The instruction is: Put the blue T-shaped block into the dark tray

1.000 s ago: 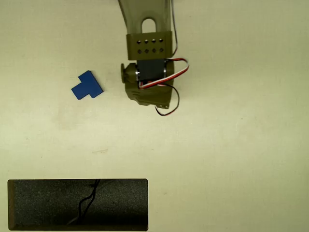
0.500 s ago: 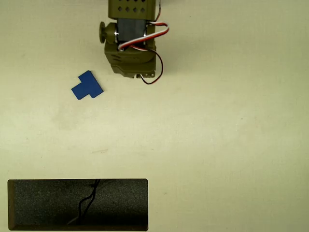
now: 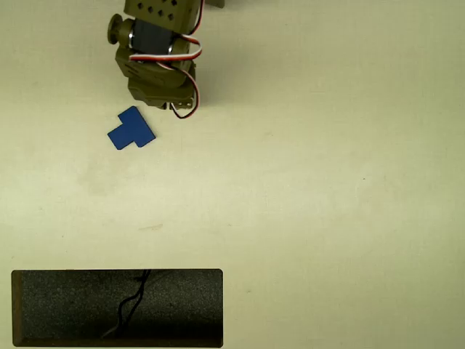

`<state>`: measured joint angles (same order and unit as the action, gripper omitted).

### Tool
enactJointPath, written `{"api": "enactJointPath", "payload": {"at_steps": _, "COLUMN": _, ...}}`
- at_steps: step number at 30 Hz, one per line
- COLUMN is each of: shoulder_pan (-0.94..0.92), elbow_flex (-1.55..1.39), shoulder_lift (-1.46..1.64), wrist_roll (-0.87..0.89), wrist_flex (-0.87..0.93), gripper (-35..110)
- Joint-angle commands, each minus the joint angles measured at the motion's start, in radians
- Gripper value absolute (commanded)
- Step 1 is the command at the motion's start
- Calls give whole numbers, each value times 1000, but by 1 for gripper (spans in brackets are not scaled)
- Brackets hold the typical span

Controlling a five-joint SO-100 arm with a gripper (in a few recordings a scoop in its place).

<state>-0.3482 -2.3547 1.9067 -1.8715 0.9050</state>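
Single overhead view, fixed above the table, aimed straight down. Set high enough to take in a wide stretch of tabletop. Arm enters at top edge, upper left of frame; tray just above bottom edge, lower left.

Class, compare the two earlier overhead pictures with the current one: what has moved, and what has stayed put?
The arm's end effector swung up and left in the overhead view, ending just above the blue T-shaped block. Nothing was grasped or released. The block and the dark tray stayed where they were.
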Motion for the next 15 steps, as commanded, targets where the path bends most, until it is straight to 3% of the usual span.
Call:
{"api": "enactJointPath", "payload": {"at_steps": 1, "shoulder_pan": -57, "elbow_flex": 29, "shoulder_lift": -43, "wrist_roll": -78, "wrist_flex": -32, "gripper": 0}}
{"api": "enactJointPath", "payload": {"at_steps": 15, "shoulder_pan": -140, "elbow_flex": 175, "shoulder_lift": -242, "wrist_roll": -152, "wrist_flex": -89, "gripper": 0}}
